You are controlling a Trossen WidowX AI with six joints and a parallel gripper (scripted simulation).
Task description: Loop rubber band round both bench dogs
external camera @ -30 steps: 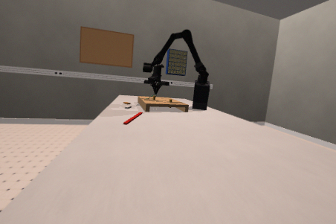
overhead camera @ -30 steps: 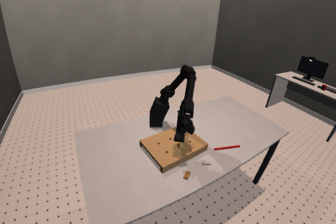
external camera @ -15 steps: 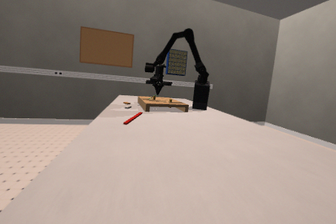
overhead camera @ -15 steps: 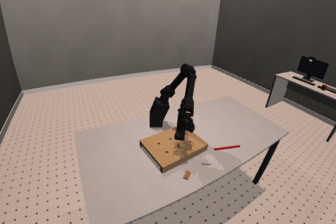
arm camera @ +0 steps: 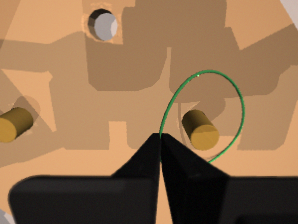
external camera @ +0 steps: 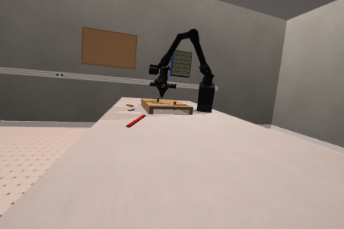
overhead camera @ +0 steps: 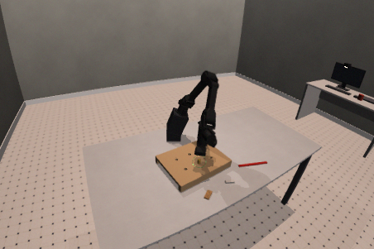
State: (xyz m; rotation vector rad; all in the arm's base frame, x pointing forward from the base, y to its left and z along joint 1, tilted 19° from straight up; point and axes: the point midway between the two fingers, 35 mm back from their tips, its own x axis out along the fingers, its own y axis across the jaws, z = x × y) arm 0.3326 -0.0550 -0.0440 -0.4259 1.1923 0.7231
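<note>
The wooden board (overhead camera: 193, 165) lies flat on the table, also seen in the exterior view (external camera: 167, 106). In the wrist view two tan bench dogs stand on it, one at the right (arm camera: 200, 130) and one at the left edge (arm camera: 15, 124). My gripper (arm camera: 159, 140) is shut on the thin green rubber band (arm camera: 243, 107), pinching it at the fingertips just left of the right dog. The band's loop encircles the right dog as seen from above; I cannot tell its height on the dog. The left dog is outside the loop. The gripper (overhead camera: 200, 154) points straight down over the board.
An empty hole (arm camera: 102, 24) is in the board beyond the dogs. A red stick (overhead camera: 252, 164), a small white piece (overhead camera: 228, 181) and a small brown block (overhead camera: 208, 193) lie on the table beside the board. The arm's base (overhead camera: 177, 124) stands behind it.
</note>
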